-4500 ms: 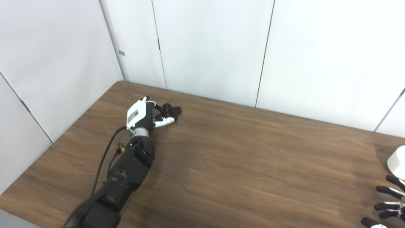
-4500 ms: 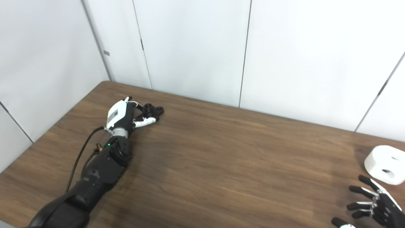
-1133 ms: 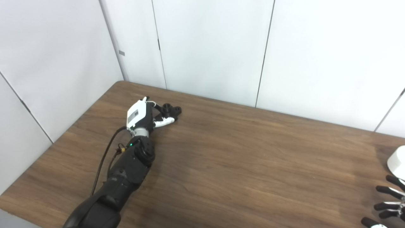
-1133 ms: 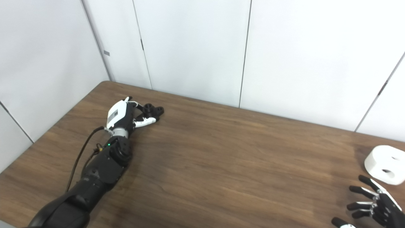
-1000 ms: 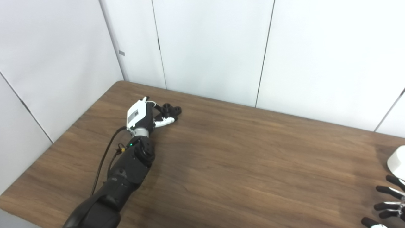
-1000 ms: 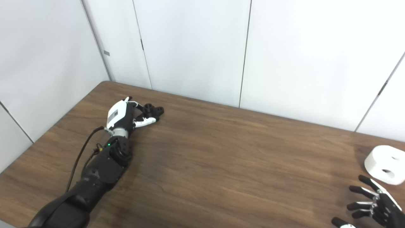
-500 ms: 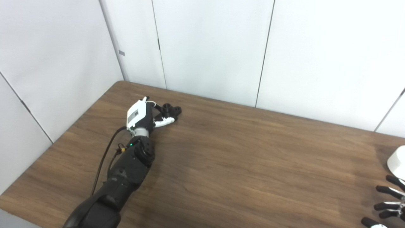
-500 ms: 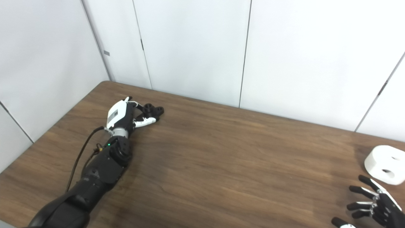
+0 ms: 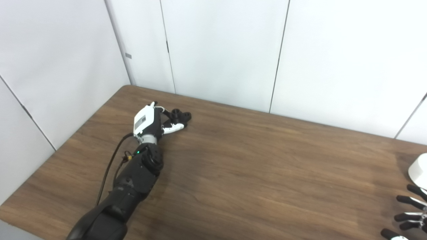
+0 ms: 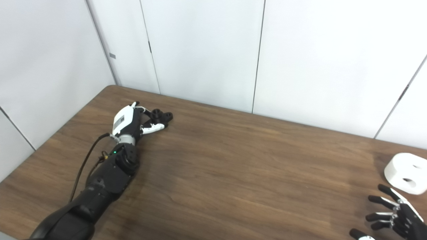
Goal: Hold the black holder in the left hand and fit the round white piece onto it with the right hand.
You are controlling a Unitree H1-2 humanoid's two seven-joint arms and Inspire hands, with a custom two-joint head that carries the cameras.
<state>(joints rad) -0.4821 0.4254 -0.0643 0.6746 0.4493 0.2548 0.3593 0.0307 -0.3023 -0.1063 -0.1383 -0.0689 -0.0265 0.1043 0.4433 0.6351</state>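
Fingers of the left hand [image 10: 128,120] curl around the black holder [image 10: 161,116] at the far left of the table [image 10: 233,173]. Near right, the right hand [image 10: 397,215] lies spread and empty, just beside the round white piece [image 10: 406,173].

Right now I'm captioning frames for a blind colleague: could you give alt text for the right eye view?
The left hand reaches to the black holder at the far left of a brown wooden table; whether it grips is unclear. At the right edge, the open right hand waits just short of the round white piece. White wall panels stand behind.
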